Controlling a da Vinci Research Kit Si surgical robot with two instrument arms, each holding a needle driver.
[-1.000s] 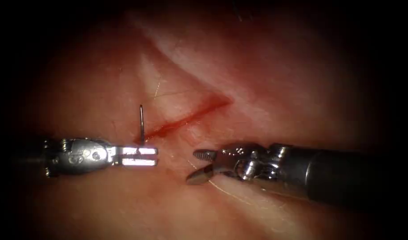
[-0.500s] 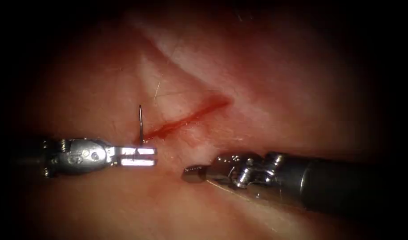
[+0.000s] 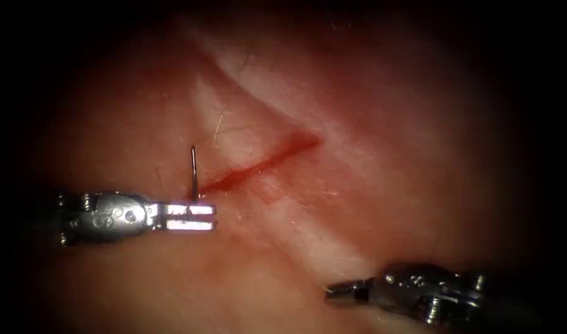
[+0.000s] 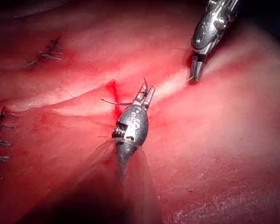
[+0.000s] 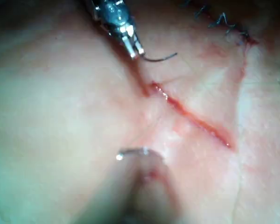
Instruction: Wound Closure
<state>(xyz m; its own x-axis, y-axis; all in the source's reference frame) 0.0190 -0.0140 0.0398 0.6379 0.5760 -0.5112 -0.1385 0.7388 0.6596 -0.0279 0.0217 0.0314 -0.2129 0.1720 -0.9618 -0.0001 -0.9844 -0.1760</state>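
needle (image 3: 195, 172) gripped near one end by left tool (image 3: 200, 217) at cut's (image 3: 261, 162) left end, clear of tissue (image 3: 370, 148). right tool (image 3: 345, 289) closed on the thread, backed away from cut.

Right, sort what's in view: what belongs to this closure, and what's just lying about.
In use:
- left gripper, shut on the needle near one end, needle clear of the tissue
- right gripper, shut, holding the thread
- cut

Lying about:
- older stitches
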